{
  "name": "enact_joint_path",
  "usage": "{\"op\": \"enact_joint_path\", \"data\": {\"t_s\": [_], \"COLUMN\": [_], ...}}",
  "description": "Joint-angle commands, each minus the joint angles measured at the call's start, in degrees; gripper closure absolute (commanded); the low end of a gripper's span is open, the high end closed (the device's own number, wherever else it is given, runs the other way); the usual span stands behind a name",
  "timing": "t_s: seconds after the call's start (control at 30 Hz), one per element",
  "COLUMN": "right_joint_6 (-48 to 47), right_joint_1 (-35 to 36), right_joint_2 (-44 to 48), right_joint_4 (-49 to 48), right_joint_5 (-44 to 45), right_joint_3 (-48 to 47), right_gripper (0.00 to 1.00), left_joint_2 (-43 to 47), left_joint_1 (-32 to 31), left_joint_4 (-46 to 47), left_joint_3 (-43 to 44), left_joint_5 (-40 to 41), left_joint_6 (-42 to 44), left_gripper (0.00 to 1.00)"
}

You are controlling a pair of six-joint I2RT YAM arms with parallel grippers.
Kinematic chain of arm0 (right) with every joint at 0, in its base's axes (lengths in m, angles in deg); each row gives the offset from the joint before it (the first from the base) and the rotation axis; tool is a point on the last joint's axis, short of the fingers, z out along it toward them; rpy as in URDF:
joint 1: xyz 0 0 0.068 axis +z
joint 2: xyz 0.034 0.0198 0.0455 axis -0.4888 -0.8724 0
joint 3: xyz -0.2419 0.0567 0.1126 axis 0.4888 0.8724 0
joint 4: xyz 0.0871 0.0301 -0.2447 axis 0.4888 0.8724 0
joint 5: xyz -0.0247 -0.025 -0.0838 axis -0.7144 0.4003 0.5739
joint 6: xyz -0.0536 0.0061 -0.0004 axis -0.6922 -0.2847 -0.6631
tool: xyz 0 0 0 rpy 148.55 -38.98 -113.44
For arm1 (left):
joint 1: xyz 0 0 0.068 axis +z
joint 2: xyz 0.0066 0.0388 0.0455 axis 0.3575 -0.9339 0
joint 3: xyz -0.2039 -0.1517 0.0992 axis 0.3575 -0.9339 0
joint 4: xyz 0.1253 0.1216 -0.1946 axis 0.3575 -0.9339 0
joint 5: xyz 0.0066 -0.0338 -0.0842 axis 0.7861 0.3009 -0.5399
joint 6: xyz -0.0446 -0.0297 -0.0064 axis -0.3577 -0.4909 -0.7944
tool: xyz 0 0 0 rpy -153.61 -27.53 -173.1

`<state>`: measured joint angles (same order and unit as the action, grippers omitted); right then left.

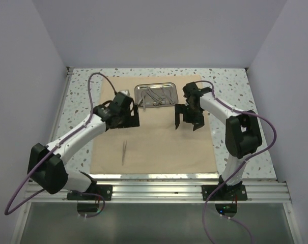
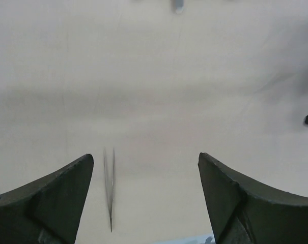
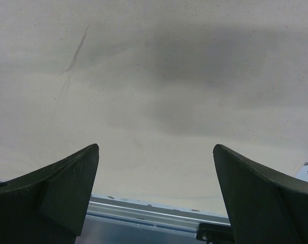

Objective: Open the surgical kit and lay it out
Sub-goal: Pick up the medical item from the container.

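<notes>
At the near edge of the speckled table [image 1: 245, 86] runs a metal rail [image 1: 154, 190], and the bases of both arms are fixed on it. A purple cable [image 1: 95, 81] loops along each arm. Just beyond the rail lies the beige cloth wrap [image 1: 159, 142]. It is opened and spread flat on the table, with only faint creases, and it covers the middle of the table. On its near left part lie the tweezers [image 1: 124, 152], thin and silver, alone on the cloth and pointing toward the rail. Nothing touches them. In the left wrist view the tweezers [image 2: 110, 188] show blurred beside the left finger. The left arm reaches forward and to the right, and the left gripper [image 1: 127, 122] hangs above the cloth a little beyond the tweezers. Its jaws are wide apart and they hold nothing. The right arm bends back toward the middle, and the right gripper [image 1: 188, 123] hangs over the right part of the cloth, fingers downward. Its jaws are also spread wide and empty, with only bare cloth [image 3: 154, 91] between them. Farther, on the far edge of the cloth and between the two grippers, rests the small steel tray [image 1: 138, 89]. A few thin silver instruments [image 1: 155, 96] lie inside it, too small to tell apart. Plain pale walls [image 1: 159, 30] close the far side.
</notes>
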<state>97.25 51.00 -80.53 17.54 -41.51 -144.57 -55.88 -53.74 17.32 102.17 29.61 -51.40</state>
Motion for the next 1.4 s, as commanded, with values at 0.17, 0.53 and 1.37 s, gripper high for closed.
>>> {"op": "enact_joint_path", "data": {"t_s": [0.17, 0.53, 1.37], "right_joint_6": [0.0, -2.2, -1.5], "right_joint_1": [-0.2, -2.5, -8.2], "right_joint_2": [1.5, -4.3, -11.7], "right_joint_4": [2.0, 7.0, 7.0], "right_joint_5": [2.1, 3.7, -0.8], "right_joint_3": [-3.7, -13.0, -14.8], "right_gripper": [0.01, 0.02, 0.02], "left_joint_2": [-22.7, -50.4, -52.0], "left_joint_1": [6.9, 9.8, 10.1], "left_joint_4": [3.8, 5.8, 4.7], "left_joint_3": [29.8, 54.4, 55.6], "left_joint_5": [1.9, -2.6, -6.3], "left_joint_6": [17.1, 24.3, 25.6], "left_gripper": [0.34, 0.57, 0.59]}}
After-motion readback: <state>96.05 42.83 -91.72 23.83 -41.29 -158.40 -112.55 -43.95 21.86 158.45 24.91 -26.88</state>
